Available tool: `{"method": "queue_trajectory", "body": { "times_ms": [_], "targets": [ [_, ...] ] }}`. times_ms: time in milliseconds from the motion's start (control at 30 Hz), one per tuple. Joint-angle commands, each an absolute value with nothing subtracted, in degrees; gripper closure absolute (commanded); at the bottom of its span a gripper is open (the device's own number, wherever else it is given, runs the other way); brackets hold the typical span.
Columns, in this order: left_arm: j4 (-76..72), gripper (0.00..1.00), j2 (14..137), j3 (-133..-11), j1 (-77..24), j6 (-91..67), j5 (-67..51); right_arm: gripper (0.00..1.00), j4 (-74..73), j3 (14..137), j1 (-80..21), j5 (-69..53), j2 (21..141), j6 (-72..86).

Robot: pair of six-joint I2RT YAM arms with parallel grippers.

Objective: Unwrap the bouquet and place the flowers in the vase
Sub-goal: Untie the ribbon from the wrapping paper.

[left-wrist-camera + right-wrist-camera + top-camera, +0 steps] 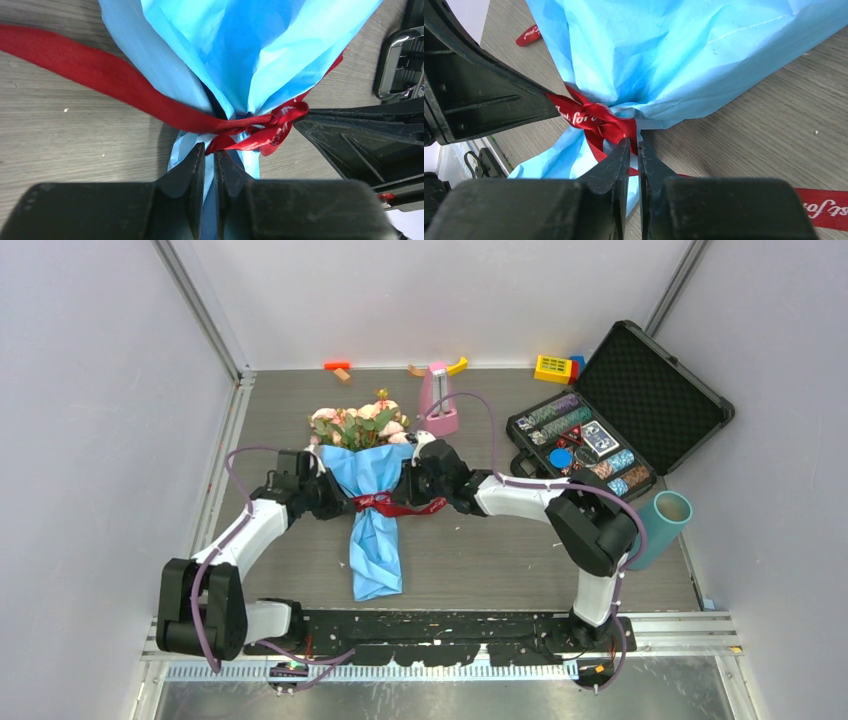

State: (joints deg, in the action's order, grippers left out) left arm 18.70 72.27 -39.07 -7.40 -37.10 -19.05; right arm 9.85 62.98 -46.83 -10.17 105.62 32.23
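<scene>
The bouquet [372, 470] lay flat mid-table, its roses pointing away from me, and the teal vase [662, 523] lay well apart at the right edge. My left gripper [210, 150] and right gripper [634, 145] flanked the dark red ribbon knot [596, 120], each with jaws a slit apart. I couldn't tell whether either pinched anything. I judged the blue paper [250, 50] thin and easily torn, and the ribbon limp and slick, so the place to take hold was a loose tail [824, 207], not the knot.

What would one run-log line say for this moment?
bouquet: lying flat, wrapped | ribbon: tied | left jaws: nearly closed at knot, grip unclear | right jaws: same, opposite side | vase: right side, empty
</scene>
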Motion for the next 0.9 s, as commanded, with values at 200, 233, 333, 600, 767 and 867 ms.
{"method": "queue_trajectory", "body": {
  "times_ms": [200, 233, 333, 600, 767, 867],
  "targets": [
    [28.6, 0.63, 66.1, -45.2, -7.0, -32.6, -15.6, 0.63, 8.6, 64.1, -46.9, -9.7, 98.4, 29.3],
    [29.4, 0.62, 65.7, -46.0, -7.0, -32.1, -15.4, 0.62, 7.6, 64.4, -46.8, -9.7, 98.3, 28.6],
    [31.3, 0.58, 64.6, -48.2, -7.2, -31.6, -15.7, 0.58, 5.4, 65.9, -46.6, -10.4, 97.9, 26.4],
    [29.9, 0.44, 66.9, -51.7, -13.7, -31.3, -16.9, 0.54, 0.8, 70.6, -46.5, -11.4, 100.2, 24.1],
    [30.2, 0.42, 71.9, -54.4, -19.2, -29.0, -11.2, 0.54, 1.4, 71.2, -46.5, -12.2, 101.0, 24.9],
    [30.9, 0.41, 73.7, -56.1, -21.9, -27.5, -6.7, 0.54, 1.6, 70.9, -46.5, -12.2, 100.8, 25.2]
  ]
}}
